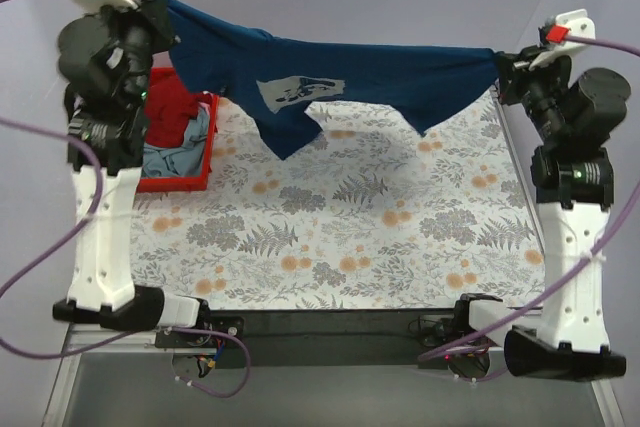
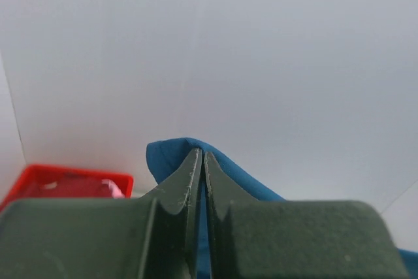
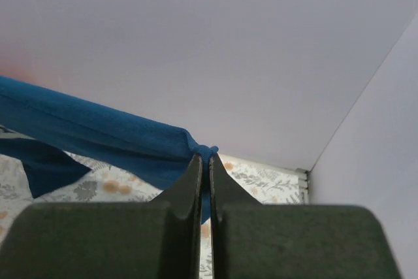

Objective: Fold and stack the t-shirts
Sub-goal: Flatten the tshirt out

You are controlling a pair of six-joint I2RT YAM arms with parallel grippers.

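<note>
The navy blue t-shirt (image 1: 330,72) with its pale print hangs stretched in the air between both arms, above the far part of the table. My left gripper (image 1: 163,9) is shut on its left end; in the left wrist view the blue cloth (image 2: 171,155) sticks out past the gripper (image 2: 200,156). My right gripper (image 1: 503,65) is shut on the right end; in the right wrist view the cloth (image 3: 98,135) runs leftward from the gripper (image 3: 204,158). A dark red t-shirt (image 1: 175,112) and a pale grey-blue t-shirt (image 1: 172,155) lie crumpled in the red crate (image 1: 205,162).
The table carries a floral patterned cloth (image 1: 340,237). The red crate stands at the far left, beside the left arm, and shows in the left wrist view (image 2: 65,178). Pale walls close the back and right sides.
</note>
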